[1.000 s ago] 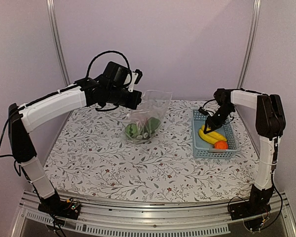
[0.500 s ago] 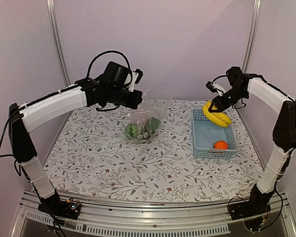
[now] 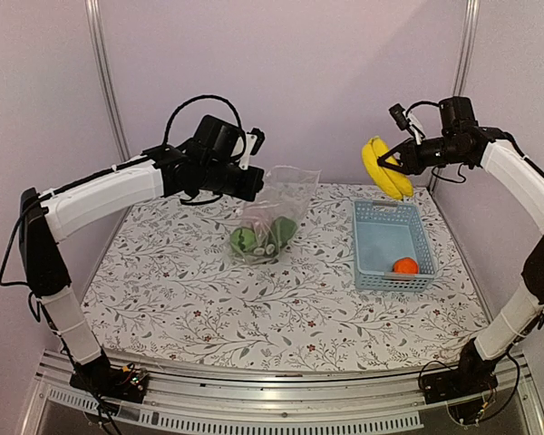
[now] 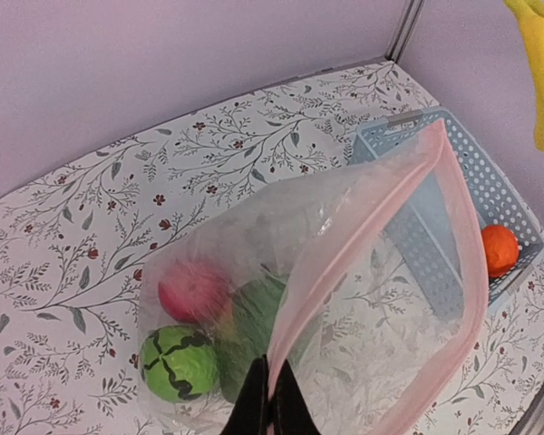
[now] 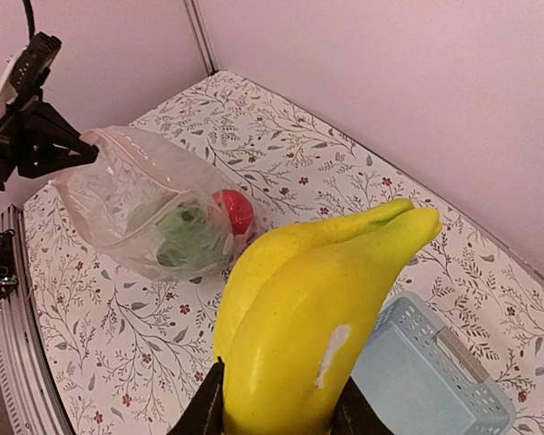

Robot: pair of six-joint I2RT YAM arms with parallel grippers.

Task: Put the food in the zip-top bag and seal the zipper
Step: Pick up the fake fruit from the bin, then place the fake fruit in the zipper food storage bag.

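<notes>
Bananas (image 3: 386, 169): yellow toy bunch, clamped at its middle between the right jaws, which sit narrow around it. The bunch is carried high in the air, up and to the left of the light-blue basket (image 3: 361, 249) and well clear of the bench (image 3: 254, 308). Change noted: a second ago the bunch lay in the basket under the right jaws; half a second ago it hung just over the basket's far rim; now it is higher and nearer the middle. The pick is therefore done and the carry toward the bag appears under way. Zip-top bag (image 3: 276, 204): pinched at one point of its mouth edge by the left jaws, which are closed tight on the pink zipper (image 4: 344, 263) strip and hold that edge up while the bag's belly rests on the bench. Its position is unchanged over the same second. The mouth gapes in a wide loop in the left wrist view. Contents: green round piece (image 4: 179, 362), red apple (image 4: 192, 292) and dark green piece (image 4: 258, 317), all at the bottom. Outstanding: orange (image 3: 404, 265), alone in a near corner of the basket. Assessment: bananas and bag are well apart, and the bunch is long against the opening, so entry end-first looks the safer course. Sealing not yet begun.
</notes>
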